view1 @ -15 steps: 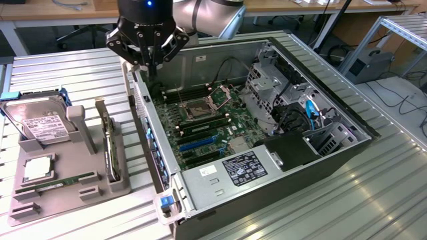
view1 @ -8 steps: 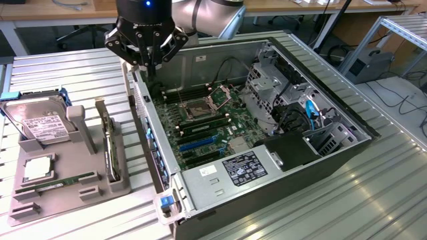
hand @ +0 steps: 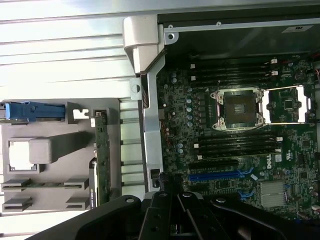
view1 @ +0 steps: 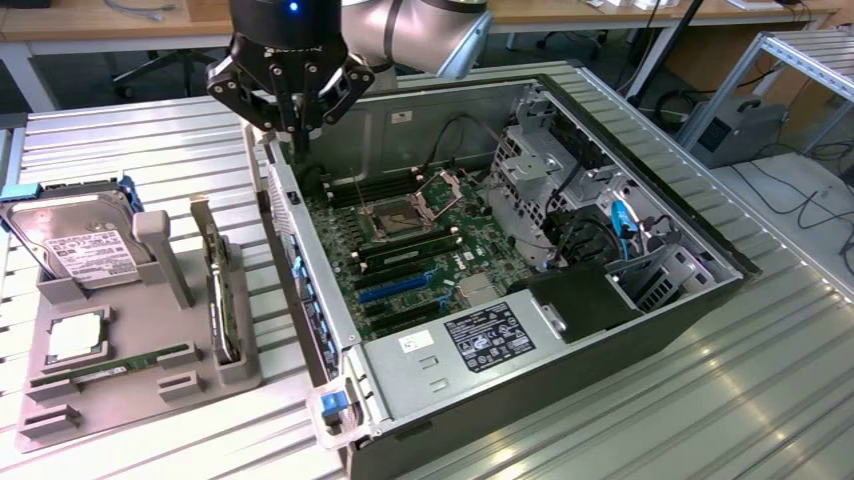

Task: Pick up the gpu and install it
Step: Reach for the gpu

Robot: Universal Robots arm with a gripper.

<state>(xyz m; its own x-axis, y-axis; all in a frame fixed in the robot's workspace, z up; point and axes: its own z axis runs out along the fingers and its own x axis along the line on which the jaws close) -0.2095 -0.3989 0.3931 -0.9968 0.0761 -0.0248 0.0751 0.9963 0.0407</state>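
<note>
**A:** Where is the gripper (view1: pixel 295 138)?
**B:** I see its fingers pressed together, holding nothing, above the left wall of the open computer case (view1: pixel 641 330).
**A:** And the gpu (view1: pixel 223 295)?
**B:** On edge in the grey holder (view1: pixel 120 395) on the surface (view1: pixel 147 150), beside the case.

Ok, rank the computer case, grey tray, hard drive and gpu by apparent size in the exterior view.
1. computer case
2. grey tray
3. hard drive and gpu: unranked, the gpu stands edge-on.

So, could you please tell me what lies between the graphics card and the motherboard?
Between the graphics card and the motherboard stands the case's metal wall, as the exterior view shows.
</note>
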